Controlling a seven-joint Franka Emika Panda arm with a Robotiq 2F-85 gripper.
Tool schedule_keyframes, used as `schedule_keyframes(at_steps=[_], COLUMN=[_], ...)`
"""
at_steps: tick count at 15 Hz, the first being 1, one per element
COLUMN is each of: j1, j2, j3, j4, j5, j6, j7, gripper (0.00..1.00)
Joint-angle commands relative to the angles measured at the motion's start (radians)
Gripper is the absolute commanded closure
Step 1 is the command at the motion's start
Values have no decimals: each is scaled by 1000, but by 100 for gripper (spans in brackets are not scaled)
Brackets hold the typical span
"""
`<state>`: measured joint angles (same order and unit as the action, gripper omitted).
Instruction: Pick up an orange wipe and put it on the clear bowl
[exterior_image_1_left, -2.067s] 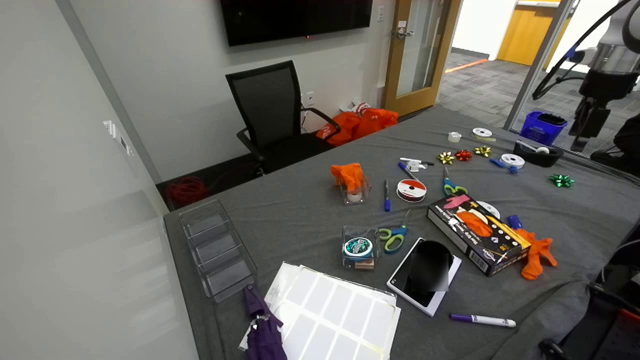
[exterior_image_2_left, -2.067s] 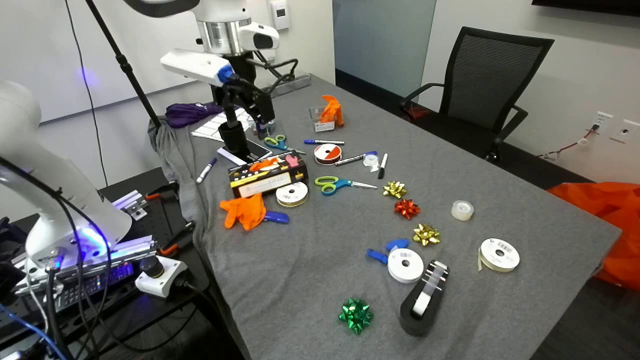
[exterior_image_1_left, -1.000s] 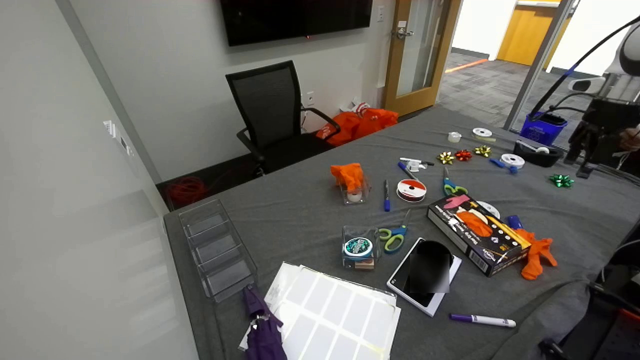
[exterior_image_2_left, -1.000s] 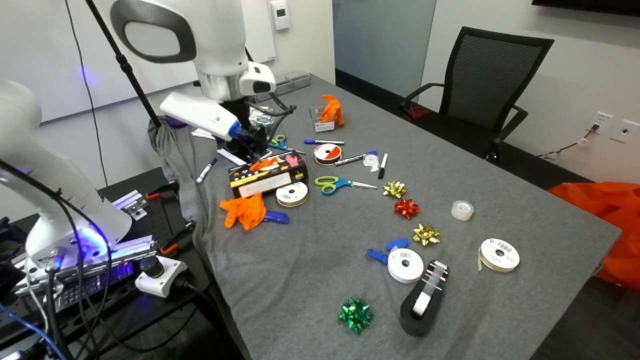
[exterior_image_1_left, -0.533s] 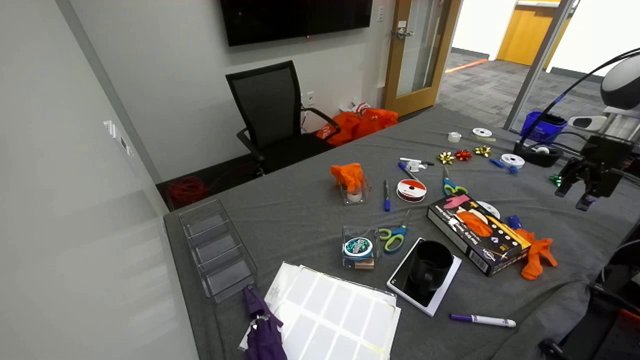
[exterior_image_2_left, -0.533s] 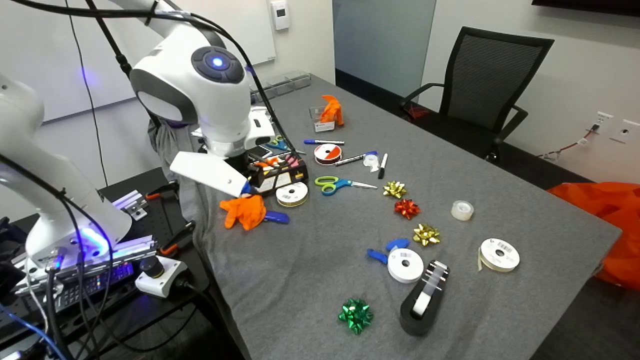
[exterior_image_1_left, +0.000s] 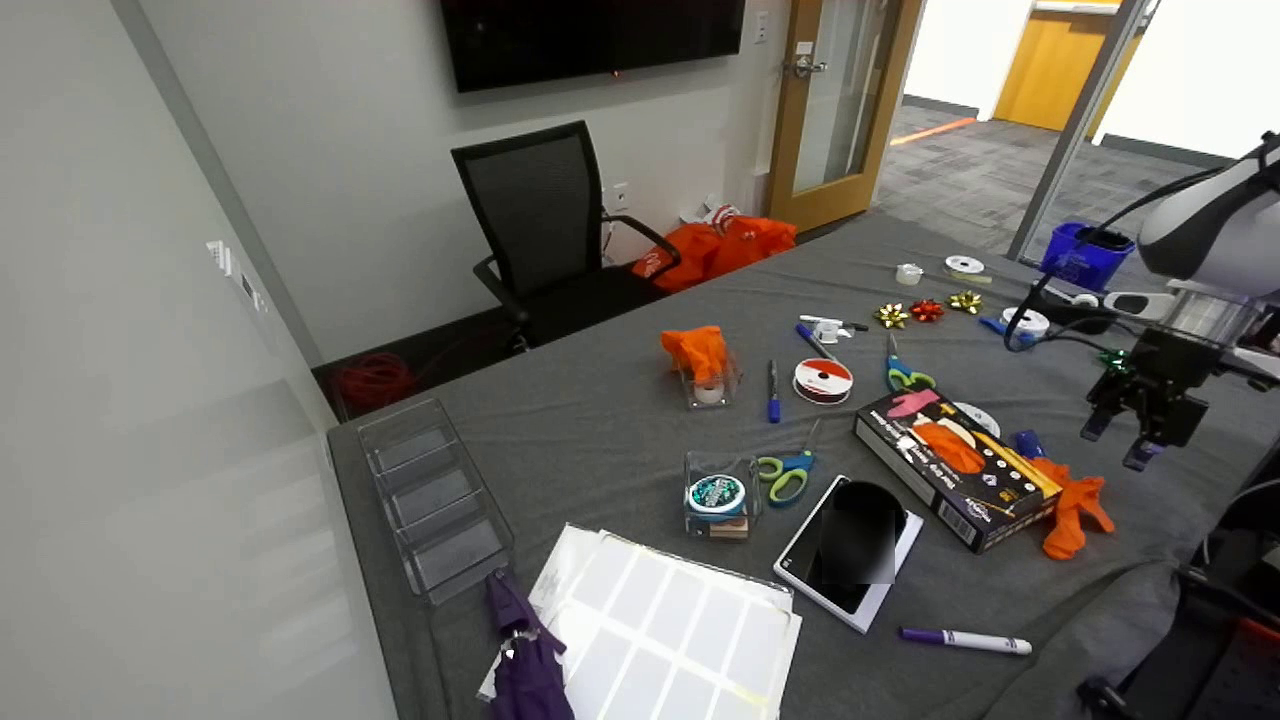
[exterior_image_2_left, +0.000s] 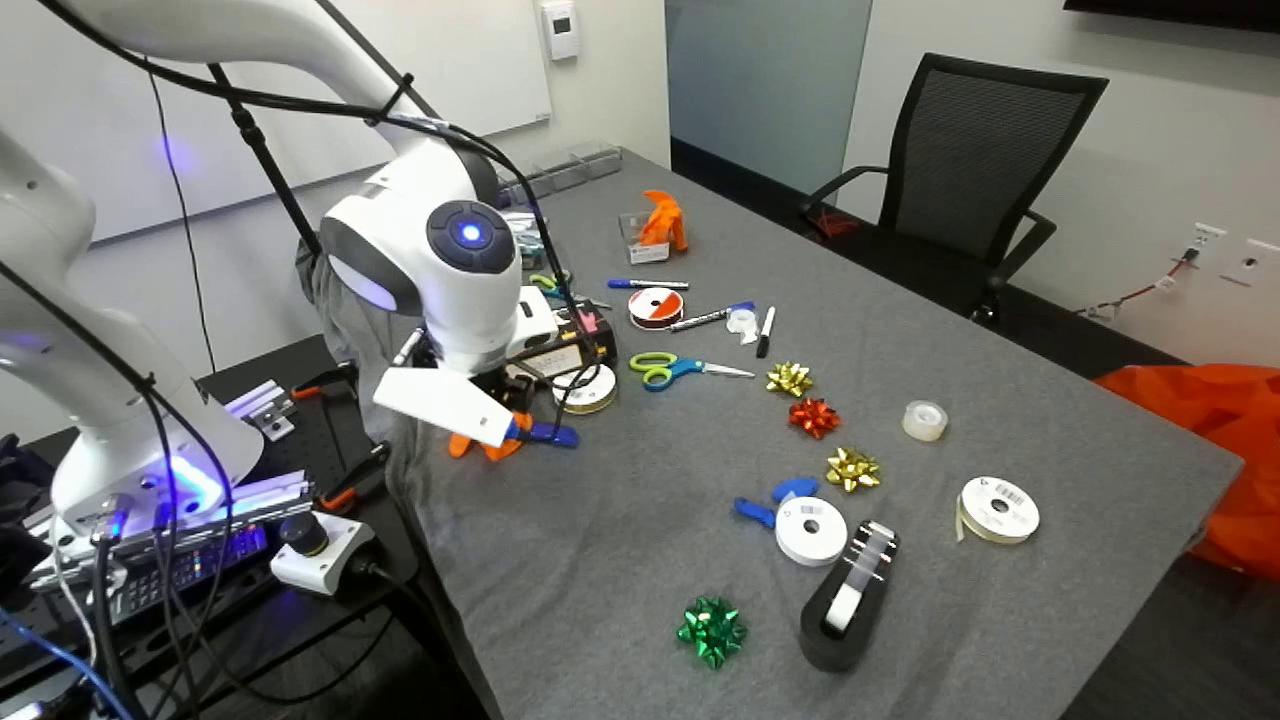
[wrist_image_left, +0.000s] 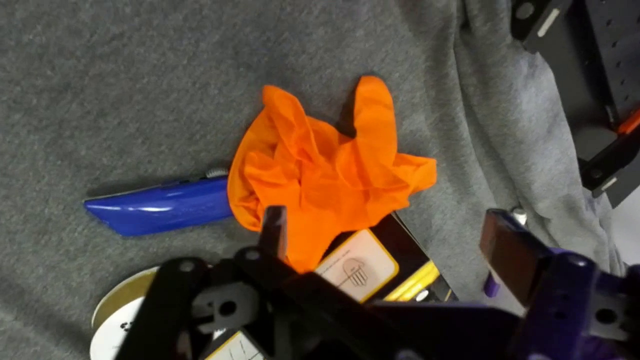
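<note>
The orange wipe looks like a crumpled orange glove (wrist_image_left: 325, 175) in the wrist view. It lies on the grey cloth against the black glove box, and it also shows in an exterior view (exterior_image_1_left: 1070, 510). My gripper (wrist_image_left: 387, 225) is open and empty above the box and the glove. Its left finger overlaps the glove in the wrist view, and its right finger is out over the cloth. In an exterior view the gripper (exterior_image_1_left: 1120, 440) hangs above the table. No clear round bowl shows. A small clear container (exterior_image_2_left: 630, 232) holds another orange piece (exterior_image_2_left: 662, 222).
A blue cutter (wrist_image_left: 165, 207) sticks out from under the glove. The glove box (exterior_image_1_left: 955, 465), a ribbon roll (exterior_image_2_left: 584, 389), a black mug (exterior_image_1_left: 865, 500) on a tablet, and scissors (exterior_image_2_left: 665, 371) stand near. Another clear container (exterior_image_1_left: 722, 463) and a divided clear tray (exterior_image_1_left: 437, 490) are farther off.
The gripper has come down and moved a little across to over the orange glove. The things on the table have not moved.
</note>
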<state>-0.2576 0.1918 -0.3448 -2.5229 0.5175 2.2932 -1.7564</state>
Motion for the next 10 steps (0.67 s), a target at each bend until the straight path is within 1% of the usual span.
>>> schedule_keyframes(at_steps=[1, 5, 7, 8, 9, 10], j1=[-70, -129, -155, -168, -174, -176], j2=[92, 150, 173, 183, 190, 198], j3=[78, 141, 170, 184, 189, 190], j4=[21, 29, 36, 41, 46, 48], j5=[48, 101, 166, 207, 235, 258], j6=[81, 99, 110, 114, 110, 111], j7=[-105, -209, -281, -325, -353, -378], gripper=[0, 0, 0, 25, 26, 34])
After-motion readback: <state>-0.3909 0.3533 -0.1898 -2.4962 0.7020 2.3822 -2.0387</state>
